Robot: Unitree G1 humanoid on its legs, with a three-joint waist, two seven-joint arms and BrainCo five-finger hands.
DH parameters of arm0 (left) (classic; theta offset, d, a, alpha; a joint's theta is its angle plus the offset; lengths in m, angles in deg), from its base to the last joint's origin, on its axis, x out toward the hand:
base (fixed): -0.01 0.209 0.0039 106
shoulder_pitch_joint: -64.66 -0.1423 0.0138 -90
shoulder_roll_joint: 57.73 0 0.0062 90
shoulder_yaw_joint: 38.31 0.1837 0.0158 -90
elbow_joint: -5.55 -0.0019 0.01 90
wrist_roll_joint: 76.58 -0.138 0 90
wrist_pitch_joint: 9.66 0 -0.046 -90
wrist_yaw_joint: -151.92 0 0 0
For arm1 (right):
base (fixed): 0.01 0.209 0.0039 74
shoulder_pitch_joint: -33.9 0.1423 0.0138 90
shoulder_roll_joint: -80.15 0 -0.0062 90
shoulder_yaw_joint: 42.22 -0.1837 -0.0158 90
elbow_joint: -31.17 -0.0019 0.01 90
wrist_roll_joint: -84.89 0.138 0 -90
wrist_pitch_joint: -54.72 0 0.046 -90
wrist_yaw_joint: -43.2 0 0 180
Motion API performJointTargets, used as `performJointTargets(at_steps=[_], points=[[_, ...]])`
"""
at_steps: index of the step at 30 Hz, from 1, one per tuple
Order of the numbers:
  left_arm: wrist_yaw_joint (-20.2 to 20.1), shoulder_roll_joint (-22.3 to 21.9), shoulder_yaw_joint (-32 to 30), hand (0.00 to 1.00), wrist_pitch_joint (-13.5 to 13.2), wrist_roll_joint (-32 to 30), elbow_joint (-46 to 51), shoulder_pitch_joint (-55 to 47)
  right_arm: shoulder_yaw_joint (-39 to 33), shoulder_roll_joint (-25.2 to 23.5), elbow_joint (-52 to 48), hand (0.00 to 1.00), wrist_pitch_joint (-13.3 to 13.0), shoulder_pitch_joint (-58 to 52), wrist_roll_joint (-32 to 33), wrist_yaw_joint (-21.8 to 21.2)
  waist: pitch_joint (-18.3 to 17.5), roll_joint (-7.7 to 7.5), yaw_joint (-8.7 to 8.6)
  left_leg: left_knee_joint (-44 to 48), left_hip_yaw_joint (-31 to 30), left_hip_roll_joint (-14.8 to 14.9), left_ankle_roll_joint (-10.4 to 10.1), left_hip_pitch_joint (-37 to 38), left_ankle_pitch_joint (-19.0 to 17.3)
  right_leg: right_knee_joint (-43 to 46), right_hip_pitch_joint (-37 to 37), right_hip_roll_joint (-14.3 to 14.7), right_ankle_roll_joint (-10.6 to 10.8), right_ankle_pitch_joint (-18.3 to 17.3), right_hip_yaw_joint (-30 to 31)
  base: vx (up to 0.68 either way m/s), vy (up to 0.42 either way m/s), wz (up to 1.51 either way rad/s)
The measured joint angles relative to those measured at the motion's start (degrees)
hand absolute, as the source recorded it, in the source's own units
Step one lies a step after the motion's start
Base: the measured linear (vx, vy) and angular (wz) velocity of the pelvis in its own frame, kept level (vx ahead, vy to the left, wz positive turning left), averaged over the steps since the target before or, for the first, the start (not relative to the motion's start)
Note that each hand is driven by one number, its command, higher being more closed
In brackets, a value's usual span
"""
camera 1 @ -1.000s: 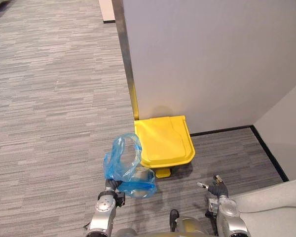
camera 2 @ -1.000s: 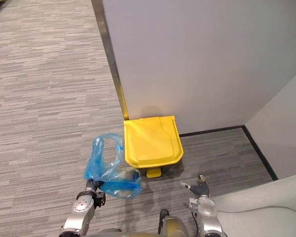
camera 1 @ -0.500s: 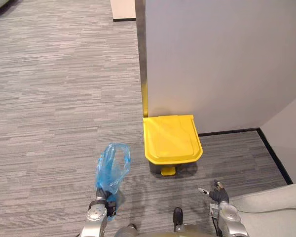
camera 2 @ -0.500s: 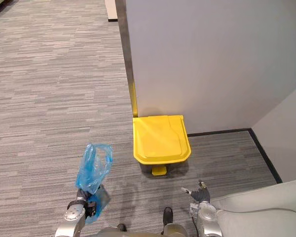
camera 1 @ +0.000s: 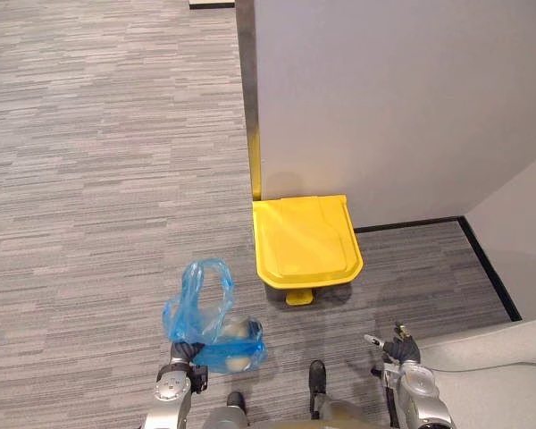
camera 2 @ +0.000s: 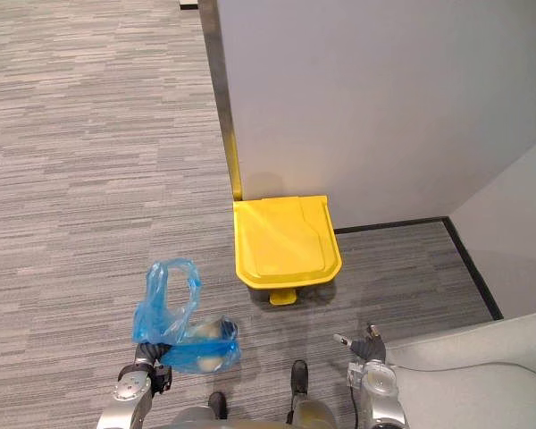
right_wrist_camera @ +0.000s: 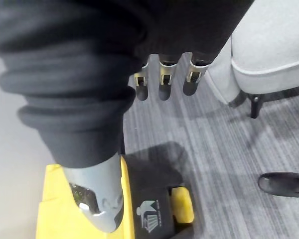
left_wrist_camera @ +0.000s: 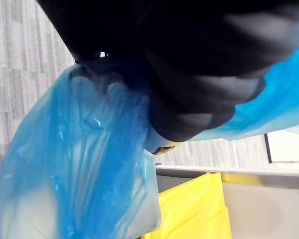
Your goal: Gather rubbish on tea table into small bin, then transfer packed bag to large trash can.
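Note:
A blue plastic bag (camera 1: 210, 323) with pale rubbish inside hangs from my left hand (camera 1: 180, 376), which is shut on its top. The left wrist view has the bag (left_wrist_camera: 65, 164) close under the hand's dark cover. The large trash can (camera 1: 305, 239), with a yellow lid that is closed and a yellow pedal (camera 1: 298, 297), stands against the wall ahead, right of the bag. My right hand (camera 1: 395, 350) hovers low at the right, open and empty, fingers (right_wrist_camera: 162, 84) straight above the carpet to the right of the can.
A grey wall (camera 1: 402, 98) with a metal corner strip (camera 1: 247, 89) rises behind the can. A light grey armchair (camera 1: 505, 375) sits at the lower right, close to my right hand. Grey striped carpet (camera 1: 89, 179) spreads to the left.
The camera has shifted. The bag has swung and spread out to the right, so its pale contents show again. My right hand keeps its pose.

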Motion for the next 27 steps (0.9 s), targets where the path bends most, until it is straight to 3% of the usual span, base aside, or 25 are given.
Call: performJointTargets(at_steps=[4,5,6,7,9,11,12,13,14,15,16,17,19,20,24,27], points=[[0.1,0.0,0.3,1.0,0.0,0.0,3.0,-0.7,0.0,-0.2,-3.9,0.0,-0.1,-0.2,0.0,0.2,2.1,-0.18,-0.11,6.5,1.9,0.8,0.8,1.1,-5.3,17.3,-4.9,-0.9,0.8,-8.1,2.0,0.06,0.103,-0.28],[0.2,-0.1,0.3,1.0,0.0,0.0,3.9,-0.7,0.0,-0.4,-5.1,0.0,-0.1,-0.3,0.0,0.3,3.1,-0.13,-0.16,7.5,2.1,1.0,1.5,2.2,-6.9,23.6,-6.6,-1.3,1.7,-8.9,1.4,0.05,0.088,-0.1],[0.3,0.1,0.4,1.0,0.1,0.0,5.3,-0.2,-0.1,-0.8,-6.6,0.0,-0.2,-0.6,0.0,0.6,5.2,-0.04,-0.25,9.1,2.0,0.9,2.6,5.0,-9.4,37.1,-12.5,-1.9,2.4,-11.0,-0.5,0.06,0.067,-0.09],[0.4,0.2,0.5,1.0,0.2,0.0,5.4,-0.1,-0.1,-0.9,-6.7,0.0,-0.2,-1.4,0.0,0.8,5.5,0.08,-0.05,9.6,2.0,1.0,2.6,5.8,-10.3,38.2,-13.7,-1.7,1.3,-13.1,-1.1,0.11,0.06,0.0],[1.2,0.9,0.9,1.0,0.3,0.0,5.2,0.6,-0.2,-1.6,-6.7,0.0,0.0,-2.3,0.2,1.2,5.9,-0.71,-0.22,10.6,1.4,1.0,2.7,7.7,-12.2,31.8,-15.5,-1.2,0.3,-13.2,-3.0,0.19,-0.001,0.2],[1.3,1.8,1.0,1.0,0.4,0.0,3.2,3.6,-0.4,-1.3,-7.0,0.0,0.1,-2.3,1.4,1.2,6.3,-1.18,-0.41,11.8,0.0,0.8,2.2,8.6,-13.8,18.6,-17.3,-0.2,0.7,-9.0,-4.7,0.32,-0.099,0.55],[1.3,1.8,1.0,1.0,0.5,0.0,3.0,5.5,-1.2,-1.3,-8.1,0.0,0.2,-2.5,2.0,1.3,6.6,-2.31,-0.54,12.3,-1.5,-0.3,1.3,9.7,-15.2,12.5,-16.8,-0.2,1.0,-7.2,-5.4,0.35,-0.127,0.72],[1.4,1.0,1.1,1.0,0.4,-0.1,2.3,6.8,-2.0,-0.3,-8.3,0.0,0.2,-2.0,2.0,1.3,7.7,-0.41,-0.31,12.4,-2.3,0.4,0.8,11.5,-16.1,14.4,-15.9,0.0,0.7,-4.9,-5.6,0.36,-0.086,0.54],[1.4,0.7,1.4,1.0,0.5,-0.1,2.0,7.2,-2.3,0.2,-8.4,0.0,0.2,-1.5,2.0,1.4,8.0,0.74,-0.18,12.4,-2.5,1.2,0.8,11.8,-15.8,15.4,-15.7,0.5,1.2,-5.5,-5.8,0.34,-0.068,0.27],[1.3,0.7,2.2,1.0,0.4,-0.1,2.0,7.6,-2.5,0.2,-9.4,0.0,0.2,-1.0,2.1,1.4,8.2,1.05,-0.1,12.4,-2.9,1.8,0.0,11.9,-13.8,18.0,-16.1,0.2,0.4,-6.5,-5.7,0.36,-0.086,0.35],[1.2,0.7,3.1,1.0,0.4,-0.1,1.9,7.6,-3.1,-0.4,-11.8,0.0,0.4,-2.0,2.3,1.4,8.3,0.9,-0.13,11.6,-3.8,1.2,0.3,13.6,-11.1,23.9,-16.6,-0.8,-1.7,-10.1,-5.7,0.47,-0.169,0.58],[1.1,0.7,3.8,1.0,0.4,-0.1,1.8,7.2,-4.7,-1.4,-14.0,0.0,0.3,-3.7,2.5,1.3,8.0,0.47,-0.26,11.2,-5.2,1.0,0.6,15.8,-8.9,29.9,-16.7,-1.8,-2.0,-15.1,-5.8,0.42,-0.182,0.58],[1.1,0.4,3.9,1.0,0.4,-0.2,1.8,6.9,-5.6,-1.3,-15.0,0.0,0.3,-5.3,3.4,1.3,6.5,0.52,-0.41,11.6,-7.6,1.4,0.3,15.9,-7.5,34.6,-17.4,-3.2,-2.1,-20.1,-7.3,0.38,-0.16,0.49],[1.0,0.1,3.8,1.0,0.4,-0.2,1.9,7.4,-6.7,-1.3,-14.9,0.0,0.4,-5.1,4.0,1.2,5.9,1.34,-0.51,11.6,-8.3,2.8,-0.7,15.2,-6.7,35.4,-17.7,-3.0,-2.2,-21.6,-9.2,0.47,-0.185,0.44],[0.9,-1.4,3.7,1.0,0.5,-0.2,1.8,8.7,-7.1,-1.6,-14.9,0.0,0.9,-3.1,5.4,1.2,5.7,1.68,-2.31,10.0,-9.4,5.9,-4.9,13.7,-1.4,32.5,-16.6,-0.9,-3.7,-22.2,-11.6,0.34,-0.159,0.14],[0.9,-1.7,3.3,1.0,0.4,-0.1,1.8,9.2,-7.4,-2.3,-14.9,0.0,0.8,-3.1,6.8,1.2,5.3,1.22,-3.16,9.4,-9.2,6.2,-5.2,13.7,-0.8,31.0,-15.9,-0.6,-4.6,-21.6,-12.1,0.12,-0.055,0.05]])
